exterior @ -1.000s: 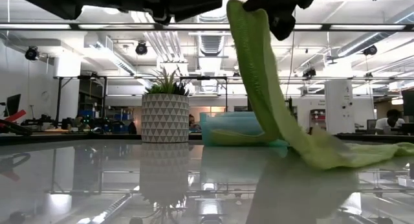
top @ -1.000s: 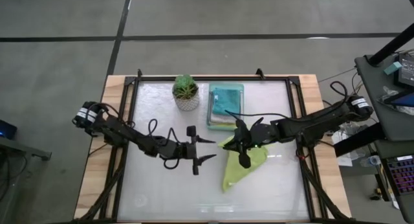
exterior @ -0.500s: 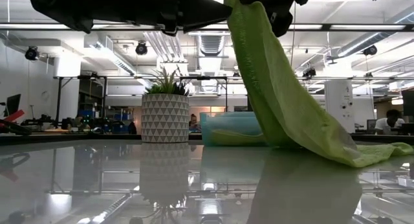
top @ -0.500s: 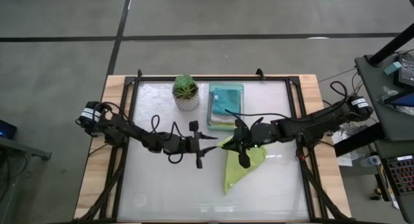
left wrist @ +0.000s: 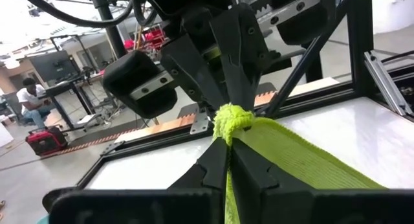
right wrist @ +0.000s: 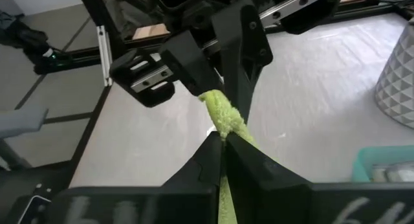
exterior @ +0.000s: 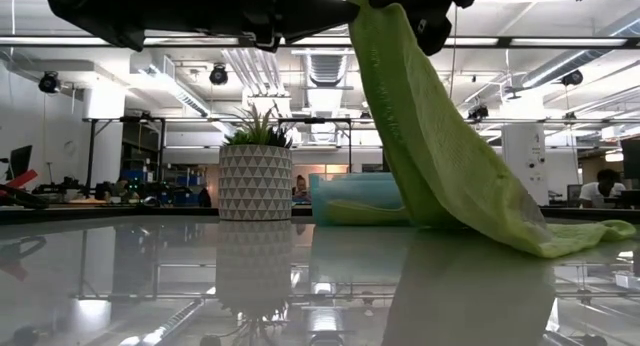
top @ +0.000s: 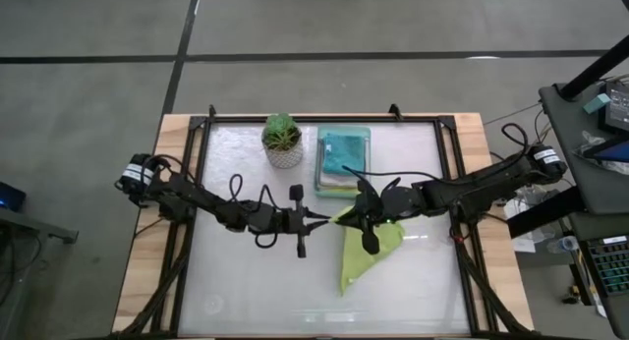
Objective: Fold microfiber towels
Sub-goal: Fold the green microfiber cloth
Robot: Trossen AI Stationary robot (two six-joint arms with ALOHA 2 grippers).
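Even, bright overhead light. In the low view the glossy table (exterior: 150, 286) mirrors the ceiling lamps. In both wrist views the near gripper is blurred at 6 o'clock.

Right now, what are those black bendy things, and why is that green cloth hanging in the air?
Those are two robot arms at a table. Each ends in two fingers that pinch. One camera looks straight down, one sits at table height, and one rides on each wrist.

The right gripper and the left gripper meet in the middle. Both pinch the same corner of a lime towel, so that corner is lifted while the rest trails on the table. The wrist cameras show the bunched corner up close.

Behind them stand a plant and a tray holding more towels, a teal one on top.
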